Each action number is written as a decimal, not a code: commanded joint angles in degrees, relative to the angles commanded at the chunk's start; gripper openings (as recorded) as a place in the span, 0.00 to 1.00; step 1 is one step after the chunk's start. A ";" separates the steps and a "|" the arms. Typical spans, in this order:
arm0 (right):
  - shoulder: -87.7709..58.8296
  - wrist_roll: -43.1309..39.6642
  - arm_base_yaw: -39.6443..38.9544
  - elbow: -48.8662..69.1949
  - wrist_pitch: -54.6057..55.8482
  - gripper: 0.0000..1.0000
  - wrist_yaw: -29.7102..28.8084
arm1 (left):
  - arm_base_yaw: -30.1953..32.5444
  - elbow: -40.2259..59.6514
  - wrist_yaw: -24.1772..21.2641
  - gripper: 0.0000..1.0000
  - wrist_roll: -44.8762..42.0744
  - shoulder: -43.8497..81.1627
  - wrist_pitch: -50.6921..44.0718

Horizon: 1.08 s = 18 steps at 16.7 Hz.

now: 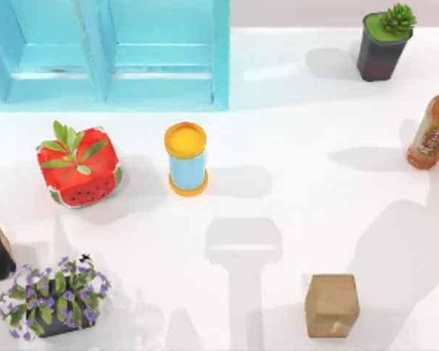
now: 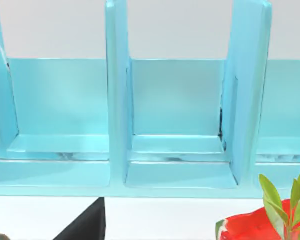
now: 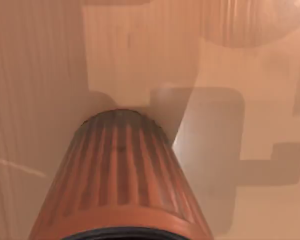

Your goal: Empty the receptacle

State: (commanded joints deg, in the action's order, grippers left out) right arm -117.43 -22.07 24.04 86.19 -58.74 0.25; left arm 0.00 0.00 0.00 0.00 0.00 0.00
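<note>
Starting from the left on the white counter (image 1: 293,110), a dark pot of purple flowers (image 1: 51,300) sits at the near corner. A watermelon-patterned planter (image 1: 79,167) with green leaves sits beyond it, in front of the blue shelf unit (image 1: 132,80), whose open bays face my left wrist camera. A blue can with an orange lid (image 1: 186,159) stands upright mid-counter, and a brown box (image 1: 331,305) is nearer on the right. A dark pot holding a green succulent (image 1: 383,47) sits far right, with an orange bottle (image 1: 432,128) at the edge. The ribbed orange receptacle (image 3: 120,175) sits close under my right wrist camera, its inside hidden. I cannot tell how either claw stands.
</note>
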 joint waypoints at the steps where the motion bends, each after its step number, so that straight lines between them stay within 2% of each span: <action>1: 0.00 0.00 0.00 0.00 0.00 0.25 0.00 | 0.00 0.00 0.00 1.00 0.00 0.00 0.00; 4: 0.00 0.00 0.00 0.00 0.00 0.02 0.00 | 0.00 0.00 0.00 1.00 0.00 0.00 0.00; 5: 0.00 0.00 0.00 0.00 0.00 0.00 0.00 | 0.00 0.00 0.00 1.00 0.00 0.00 0.00; 14: 0.17 0.10 0.01 0.14 -0.16 0.00 0.01 | 0.00 0.00 0.00 1.00 0.00 0.00 0.00; 18: 5.59 1.08 -0.03 6.00 -6.57 0.00 -0.93 | 0.00 0.00 0.00 1.00 0.00 0.00 0.00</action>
State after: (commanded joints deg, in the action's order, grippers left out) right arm -111.84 -20.98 24.01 92.19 -65.31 -0.68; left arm 0.00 0.00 0.00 0.00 0.00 0.00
